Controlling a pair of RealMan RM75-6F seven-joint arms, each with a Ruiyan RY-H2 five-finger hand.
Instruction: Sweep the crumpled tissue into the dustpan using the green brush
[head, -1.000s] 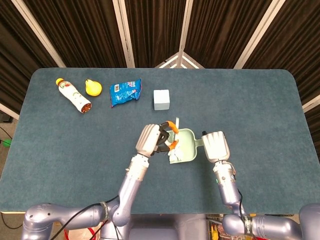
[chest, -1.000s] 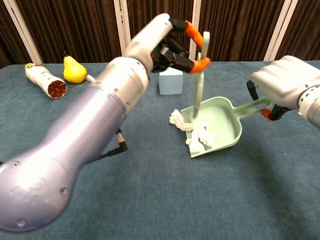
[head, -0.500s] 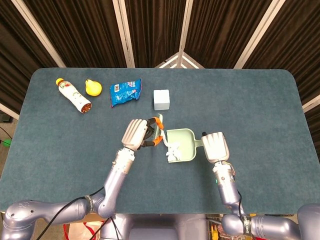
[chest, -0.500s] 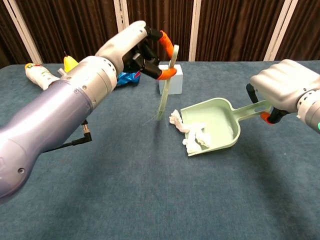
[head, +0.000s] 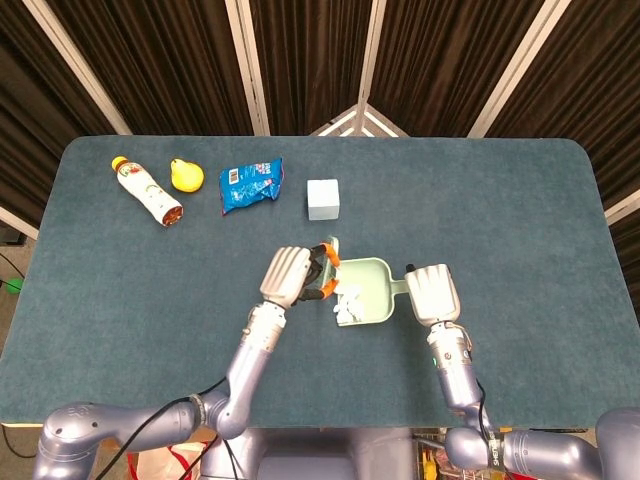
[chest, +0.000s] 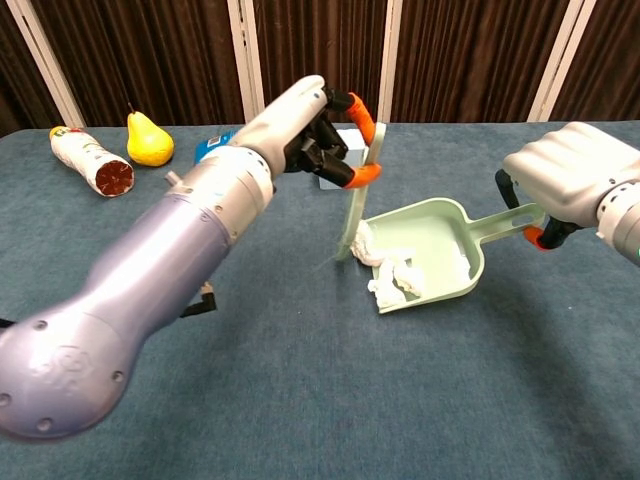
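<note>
My left hand (chest: 318, 130) pinching green brush (chest: 358, 190) upright at dustpan (chest: 447, 245) mouth, crumpled tissue (chest: 392, 272) just right of bristles, mostly inside pan, my right hand (chest: 570, 180) gripping dustpan handle at far right.

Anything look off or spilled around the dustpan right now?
Nothing spilled. Part of the crumpled tissue overhangs the open lip of the dustpan, not fully inside. The left hand holds the green brush against it; the right hand holds the handle.
</note>
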